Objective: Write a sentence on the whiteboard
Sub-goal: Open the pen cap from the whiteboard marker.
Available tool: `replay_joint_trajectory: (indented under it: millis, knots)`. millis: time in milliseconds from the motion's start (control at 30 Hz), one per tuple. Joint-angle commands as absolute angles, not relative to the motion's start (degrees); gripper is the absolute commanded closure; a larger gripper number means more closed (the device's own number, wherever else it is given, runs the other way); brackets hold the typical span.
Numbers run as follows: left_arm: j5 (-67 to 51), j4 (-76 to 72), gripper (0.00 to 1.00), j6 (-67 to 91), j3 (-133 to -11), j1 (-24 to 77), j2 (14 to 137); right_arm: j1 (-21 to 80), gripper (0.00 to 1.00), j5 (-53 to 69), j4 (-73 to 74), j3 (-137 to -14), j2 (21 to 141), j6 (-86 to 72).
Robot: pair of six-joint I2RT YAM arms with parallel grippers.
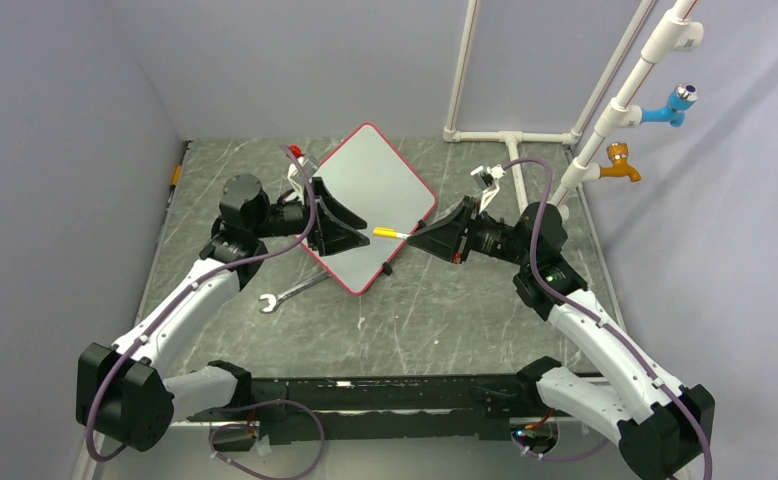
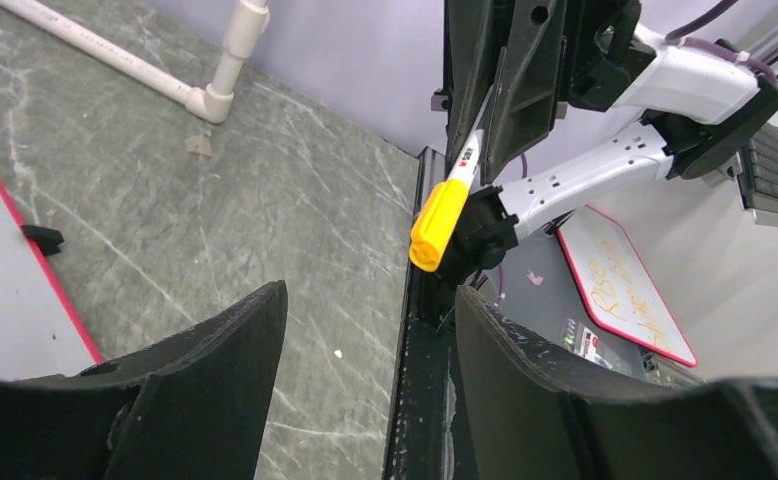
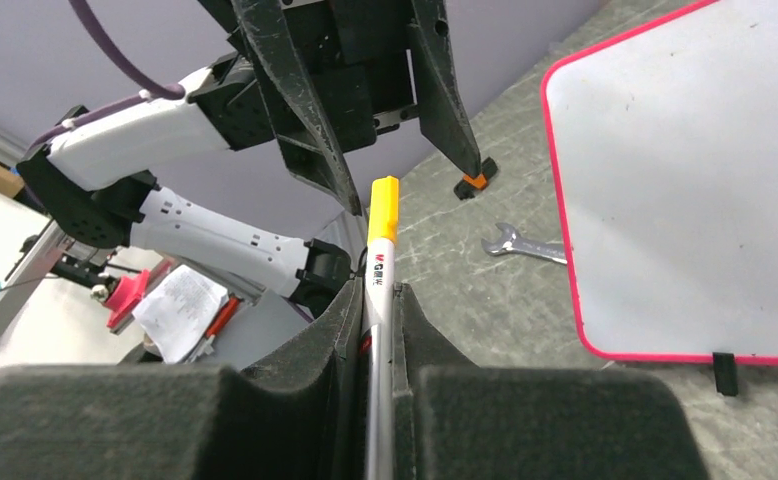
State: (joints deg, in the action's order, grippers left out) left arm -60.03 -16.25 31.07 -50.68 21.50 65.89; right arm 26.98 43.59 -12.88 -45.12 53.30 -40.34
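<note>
We find the task at its preparatory step: the marker (image 3: 378, 300) is capped and nothing is written. The whiteboard (image 1: 377, 175) lies flat at mid-bench, turned corner-on to the arms, its white face blank within the red frame. The right arm (image 1: 590, 320) reaches in from the whiteboard's right side. The right jaws are clamped narrow on the marker's white barrel, holding it over the whiteboard's lower right edge with the yellow cap (image 3: 383, 208) pointing across the board. The left arm (image 1: 200, 290) comes in from the whiteboard's left side. The left jaws stand apart over the board face, in line with the cap, holding nothing. The cap tip sits near their mouth, but we see no contact.

We judge the step in hand to be uncapping. The next move calls for the left jaws to advance over the cap, close on the yellow part alone, and pull straight along the barrel against a firm right grip. A skewed pull could twist the marker.

Surface: a grey marbled bench (image 1: 445, 320). A wrench (image 1: 290, 293) lies just off the whiteboard's lower left edge. Beyond the whiteboard's far corner runs a white pipe frame (image 1: 510, 136) carrying a blue tap (image 1: 677, 103) and an orange tap (image 1: 620, 165). Plain grey walls enclose the cell
</note>
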Motion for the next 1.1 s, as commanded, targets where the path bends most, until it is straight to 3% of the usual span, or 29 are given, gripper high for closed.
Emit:
replay_joint_trajectory:
  millis: [0,400,867,1067]
  knots:
    - [-61.39,-25.54,0.34,35.75,-50.95,22.60,66.96,26.85,1.00,46.06,-18.50,-44.84,53.33,-40.97]
    - [-58.58,-30.86,0.45,39.12,-51.62,26.98,69.43,26.80,1.00,47.31,-17.68,-45.27,53.88,-40.25]
    - [-58.70,-31.61,0.52,39.92,-52.47,27.70,70.47,26.83,1.00,48.55,-18.19,-44.91,54.34,-40.25]
    - [-58.88,-33.70,0.65,41.17,-51.97,28.20,71.17,26.79,1.00,49.39,-17.98,-45.74,55.22,-39.82]
